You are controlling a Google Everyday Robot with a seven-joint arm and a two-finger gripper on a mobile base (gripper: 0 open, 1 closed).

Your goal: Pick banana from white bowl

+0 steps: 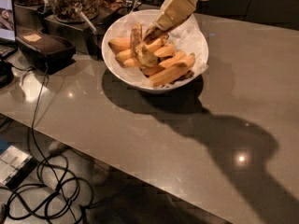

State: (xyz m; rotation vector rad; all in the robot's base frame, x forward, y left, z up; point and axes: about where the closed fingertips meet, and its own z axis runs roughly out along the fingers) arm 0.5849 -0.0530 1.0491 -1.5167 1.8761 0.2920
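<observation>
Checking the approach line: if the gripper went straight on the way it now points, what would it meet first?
Probably the banana, just down-left of the gripper, which is tilted into the white bowl; depth is unclear, so contact is uncertain.

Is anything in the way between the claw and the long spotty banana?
Nothing I can see. The claw hangs inside the white bowl, close beside the long spotty banana. The other bananas lie lower down, not between them.

My one camera looks down from high up across the worktop (140, 139), fairly near; the white bowl (117, 29) sits high in frame, my gripper (153, 30) hangs over it at the top edge
</observation>
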